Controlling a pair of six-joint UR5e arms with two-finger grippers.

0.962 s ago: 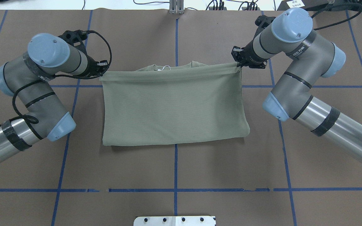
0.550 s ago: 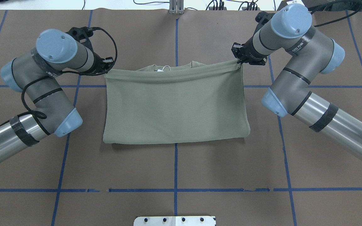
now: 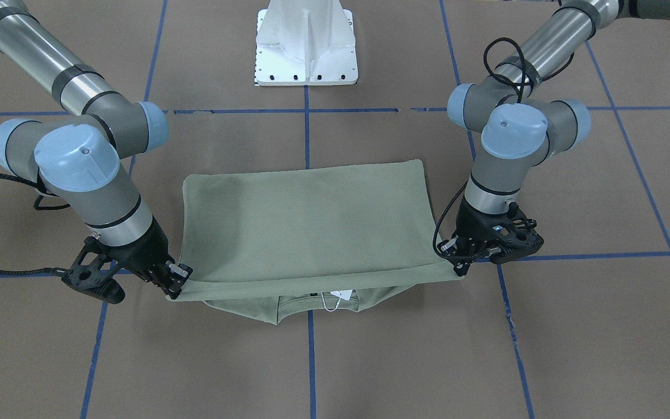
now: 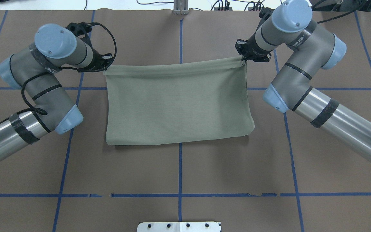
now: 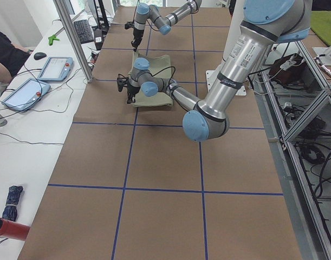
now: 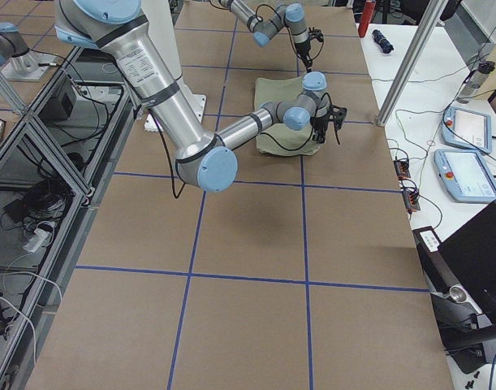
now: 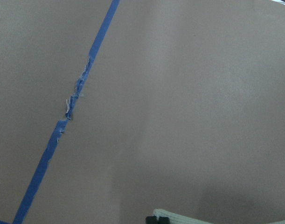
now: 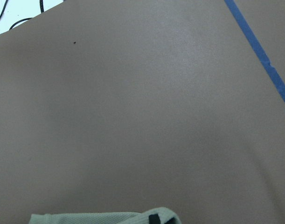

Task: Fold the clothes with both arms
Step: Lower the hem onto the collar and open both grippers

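The sage-green shirt (image 4: 175,103) lies folded on the brown table, its top layer lifted along the far edge. My left gripper (image 4: 105,66) is shut on that edge's left corner. My right gripper (image 4: 243,58) is shut on its right corner. The edge hangs taut between them, a little above the table. In the front-facing view the left gripper (image 3: 457,262) and right gripper (image 3: 175,285) hold the layer over the collar, where the white hang tag (image 3: 338,295) shows beneath. The collar is hidden in the overhead view. Each wrist view shows a strip of hem (image 7: 179,218) (image 8: 105,218).
The white pedestal base (image 4: 179,226) stands at the near edge. Blue tape lines (image 4: 180,180) grid the brown table cover. Cables and a metal post (image 4: 180,8) sit along the far edge. A side bench holds tablets (image 5: 54,67).
Both grippers have carried the held shirt edge farther from the base. The collar and tag, visible before in the overhead view, are now covered by the top layer.
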